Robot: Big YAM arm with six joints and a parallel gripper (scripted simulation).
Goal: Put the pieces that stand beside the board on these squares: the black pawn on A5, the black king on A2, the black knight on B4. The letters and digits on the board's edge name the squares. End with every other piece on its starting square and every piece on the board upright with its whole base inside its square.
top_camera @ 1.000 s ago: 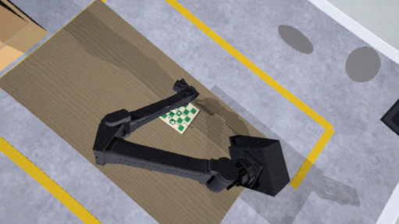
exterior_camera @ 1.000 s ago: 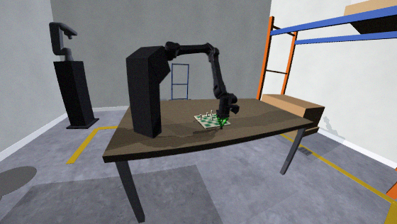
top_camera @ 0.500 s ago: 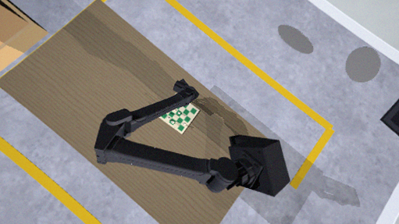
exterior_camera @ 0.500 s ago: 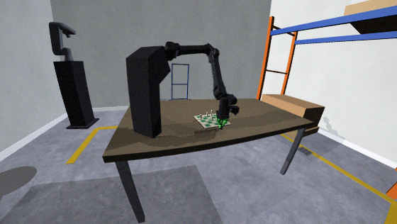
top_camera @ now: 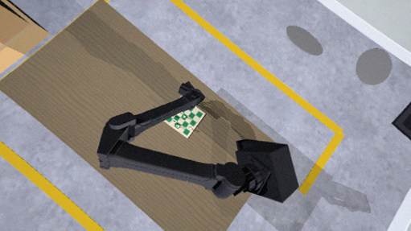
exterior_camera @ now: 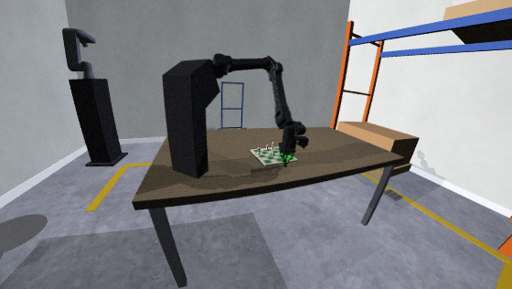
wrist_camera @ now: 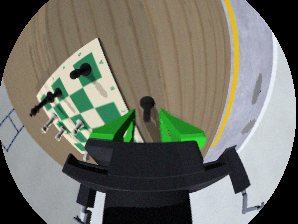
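Observation:
My gripper (exterior_camera: 286,161) (wrist_camera: 147,112) has its green fingers part way open, low at the board's edge. A small black piece (wrist_camera: 146,104) stands on the table beside the board, between the fingertips with a gap on both sides; its kind is hard to tell. The board (top_camera: 186,131) (exterior_camera: 265,161) (wrist_camera: 82,100) lies to the left in the wrist view. A black piece (wrist_camera: 81,71) stands on its green corner square by the letter A. A tall black piece (wrist_camera: 45,101) stands farther along that side. Pale pieces stand on the board, one (wrist_camera: 77,126) nearest the fingers. The arm partly covers the board in the top view.
The wooden table (top_camera: 83,74) (exterior_camera: 229,142) (wrist_camera: 185,60) carries the arm's black pedestal (exterior_camera: 185,119). The arm reaches over the board. A cardboard box (exterior_camera: 379,133) and a shelf rack (exterior_camera: 343,87) stand beyond the table.

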